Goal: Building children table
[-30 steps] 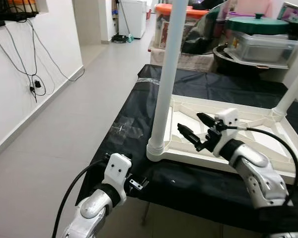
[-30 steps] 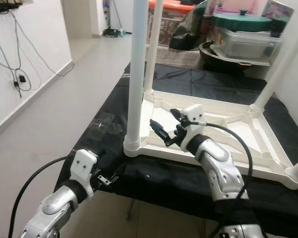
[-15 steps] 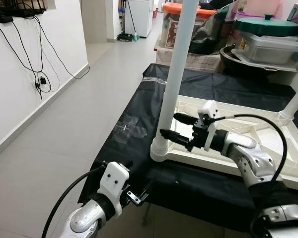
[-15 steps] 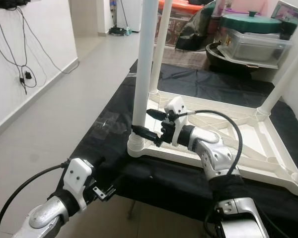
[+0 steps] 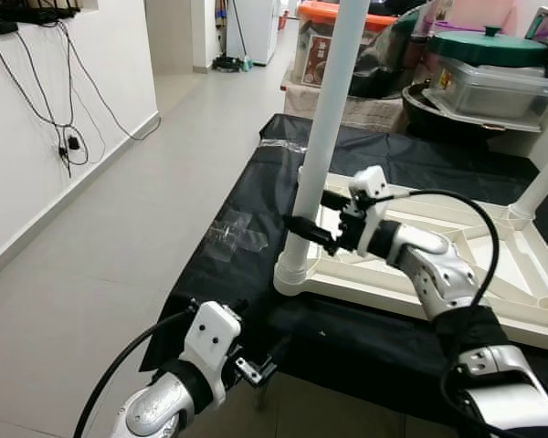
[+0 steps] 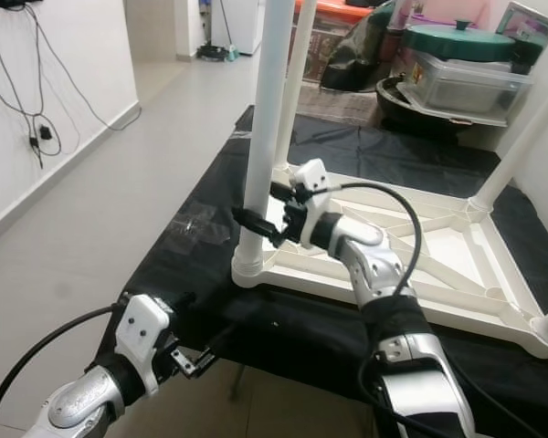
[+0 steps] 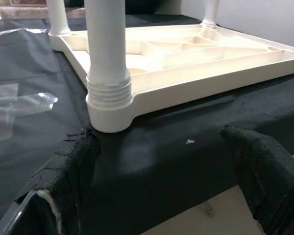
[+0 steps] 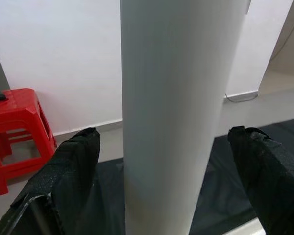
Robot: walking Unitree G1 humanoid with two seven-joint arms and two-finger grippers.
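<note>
1. Children's table, white plastic, upside down on a black-covered work surface; legs pointing up from the corner sockets.
2. Near-corner leg standing upright in its threaded socket at roughly 12 o'clock from the robot's chest; another leg at 2 o'clock.
3. Right gripper reaching in from 3 o'clock, fingers spread wide on either side of the near leg, apparently not yet touching. In the right wrist view, one finger well off each flank of the pole.
4. Left gripper low at 7 o'clock, by the front edge of the cloth, fingers spread, gripping nothing; in its wrist view looking at the socket collar.
5. Risk, as a judgement: smooth round pole likely to slip or spin in the pads if closed off-centre; sideways shove could tilt the leg in its threads or slide the light tabletop toward the front edge, close by. Nothing bracing the top.
6. Surface: black sheeting, wrinkled, with a clear plastic scrap at 10 o'clock.
7. Room: pale tiled floor, white wall with hanging cables at 9 o'clock, stacked tubs and lidded containers at 1 o'clock, red stool by the wall.
</note>
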